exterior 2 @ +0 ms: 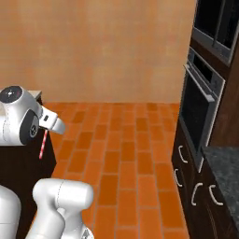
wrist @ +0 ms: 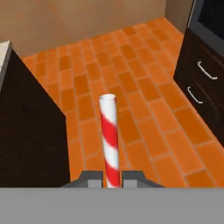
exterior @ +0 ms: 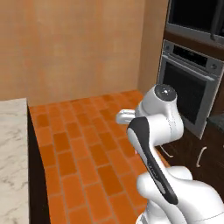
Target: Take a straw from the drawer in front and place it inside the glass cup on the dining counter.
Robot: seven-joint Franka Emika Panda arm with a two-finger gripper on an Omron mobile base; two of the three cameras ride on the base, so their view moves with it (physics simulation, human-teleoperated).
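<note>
Red-and-white striped straw (wrist: 110, 140) sits pinched between my gripper (wrist: 112, 178) fingers, jaws nearly closed on it, poking out over the orange tile floor (wrist: 144, 113), marble dining counter (exterior: 12, 162) off to my left.

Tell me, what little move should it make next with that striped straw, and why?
Probably carry the straw sideways toward the marble counter. The fingers are shut on the straw, which hangs over the tiled floor beside the counter's dark base, and no cup is in sight here.
</note>
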